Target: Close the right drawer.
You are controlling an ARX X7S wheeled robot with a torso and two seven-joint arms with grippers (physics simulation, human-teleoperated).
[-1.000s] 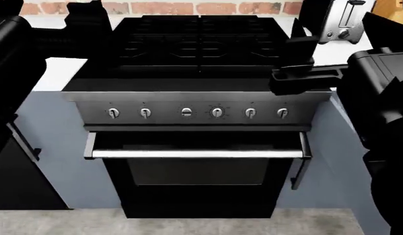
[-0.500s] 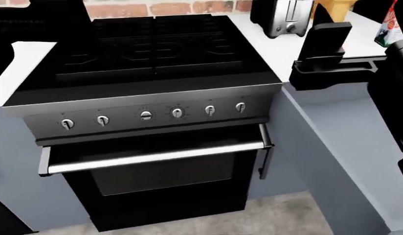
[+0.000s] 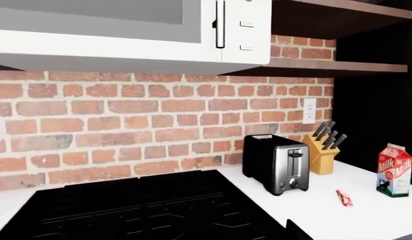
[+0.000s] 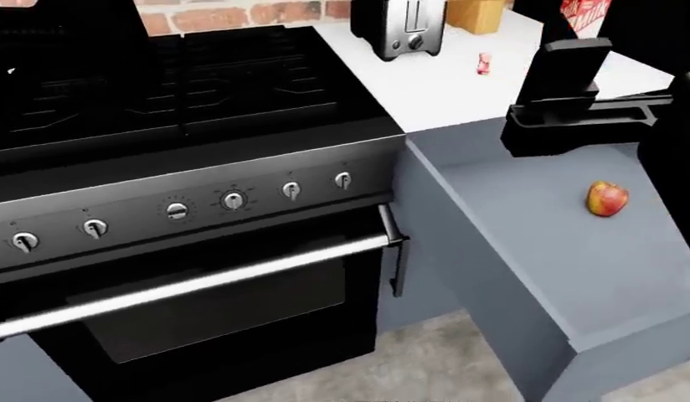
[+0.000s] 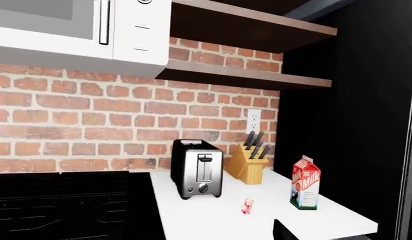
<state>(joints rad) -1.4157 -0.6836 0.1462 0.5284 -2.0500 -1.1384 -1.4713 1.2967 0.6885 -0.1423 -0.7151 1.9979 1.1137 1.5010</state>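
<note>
Right drawer (image 4: 512, 243): fully open at 4 o'clock, apple (image 4: 606, 199) inside | closing: not begun | right pincer (image 4: 558, 100): above drawer, opening untellable

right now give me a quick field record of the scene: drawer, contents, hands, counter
drawer: right drawer stands pulled out beside the oven
contents: one apple inside
right hand: black hand above the drawer's back edge, touching nothing; open or shut not clear
left hand: not in view
counter: toaster, knife block, milk carton, small red item
</note>
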